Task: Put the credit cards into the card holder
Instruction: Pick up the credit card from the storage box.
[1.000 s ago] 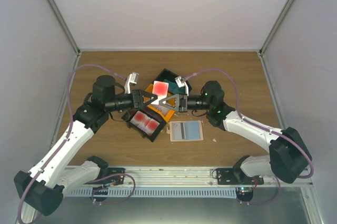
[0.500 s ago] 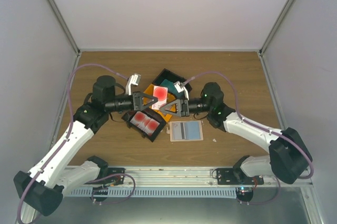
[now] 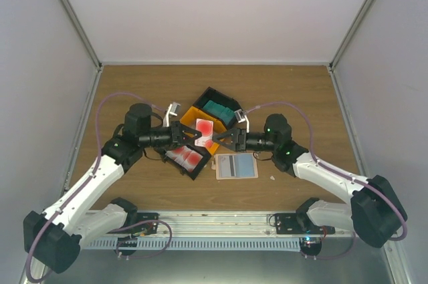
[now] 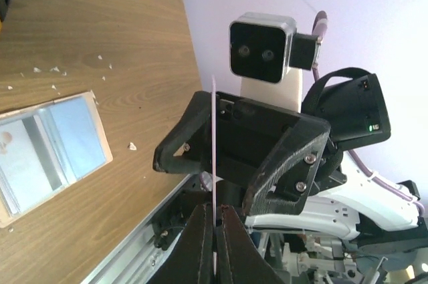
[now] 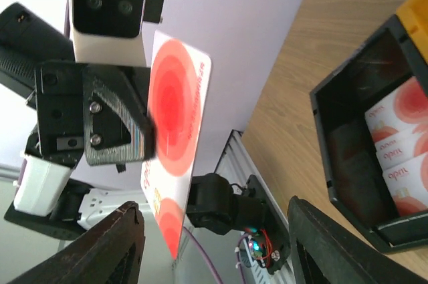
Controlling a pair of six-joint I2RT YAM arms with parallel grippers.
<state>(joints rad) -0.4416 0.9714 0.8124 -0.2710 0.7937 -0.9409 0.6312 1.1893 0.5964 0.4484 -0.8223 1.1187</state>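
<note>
Tightly left claw (image 4: 215, 216) grips card (image 5: 177, 110); right claw (image 5: 215, 216) gapes.

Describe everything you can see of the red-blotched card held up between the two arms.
The credit card is white with red concentric blotches: a large one mid-face and part of another at its lower end, beside a small yellowish patch. It looks like thin, stiff plastic, and the left wrist view shows it edge-on as a straight line. It hangs in the air above the table, clamped at one side by the left gripper. The right gripper faces it, open and apparently not touching.
</note>
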